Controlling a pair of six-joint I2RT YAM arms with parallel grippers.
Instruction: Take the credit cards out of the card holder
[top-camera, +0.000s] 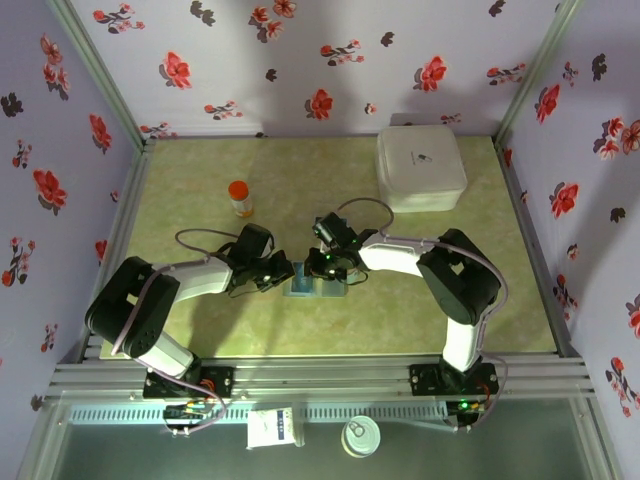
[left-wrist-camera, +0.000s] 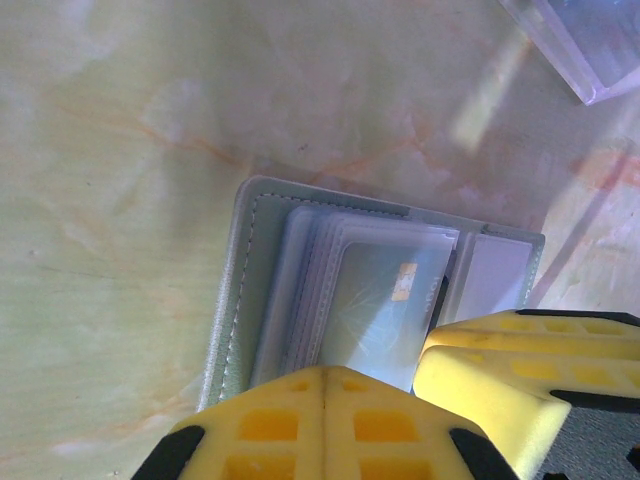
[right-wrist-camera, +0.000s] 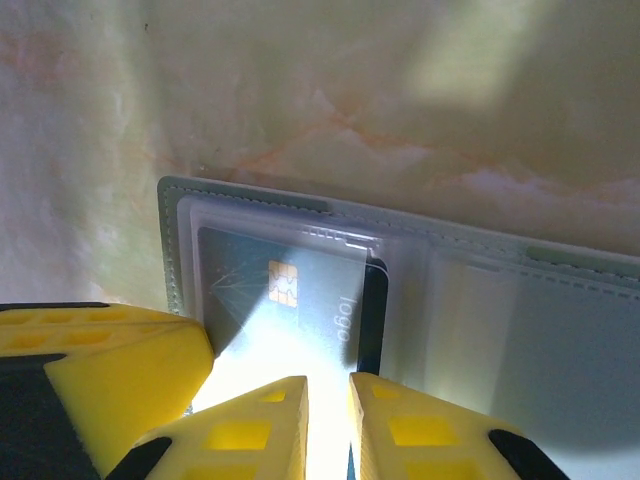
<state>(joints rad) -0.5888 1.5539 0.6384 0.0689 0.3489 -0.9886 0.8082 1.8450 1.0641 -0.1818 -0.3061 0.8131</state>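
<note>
One teal card (right-wrist-camera: 300, 310) sits in the holder's (right-wrist-camera: 560, 340) clear sleeve. It looks thin, stiff and slick, so best nipped by its free edge. The left pincer (left-wrist-camera: 325, 390) is together and the right pincer (right-wrist-camera: 328, 395) nearly so — grip unclear.

Marbled green table (top-camera: 330, 330) — card holder (top-camera: 300, 285), white box (top-camera: 420, 168), orange bottle (top-camera: 240, 197) on it.

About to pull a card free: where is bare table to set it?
Bare table lies between the orange bottle and the white box, and right of the right arm. Crowded at the card holder, where left fingers and right fingers sit.
</note>
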